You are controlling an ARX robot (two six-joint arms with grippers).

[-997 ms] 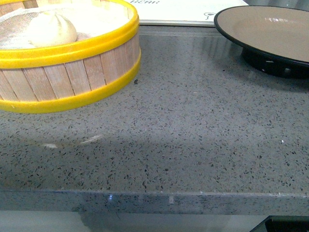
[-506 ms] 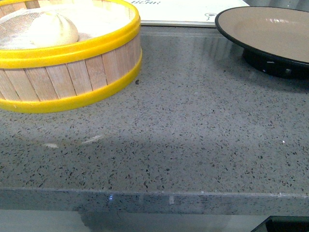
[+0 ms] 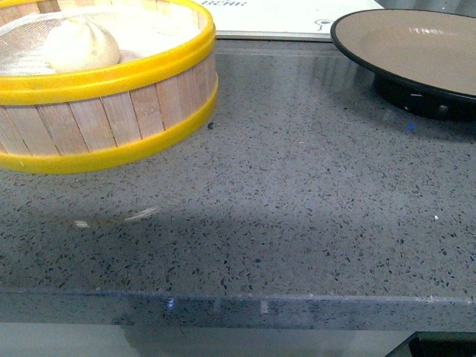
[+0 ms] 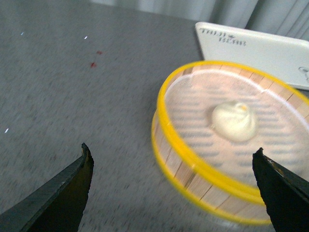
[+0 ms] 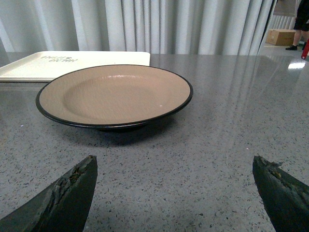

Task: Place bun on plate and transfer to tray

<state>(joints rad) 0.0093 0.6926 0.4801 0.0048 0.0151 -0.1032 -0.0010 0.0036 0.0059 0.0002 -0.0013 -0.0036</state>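
Bun [image 3: 80,44] in yellow-rimmed steamer basket [image 3: 111,111] (left), plate [image 3: 416,44] right, tray [image 3: 290,18] behind

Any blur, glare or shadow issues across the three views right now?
Left wrist view: motion blur smears the steamer basket and the bun. Front view: sharp; a broad shadow band crosses the counter near its front edge, and there is faint glare on the plate. Right wrist view: plate crisp, with a bright reflection on the counter at far right.

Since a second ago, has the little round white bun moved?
No. The small round white bun sits in the same spot inside the yellow-rimmed wooden steamer basket, no nearer its rim or the tan black-rimmed plate.
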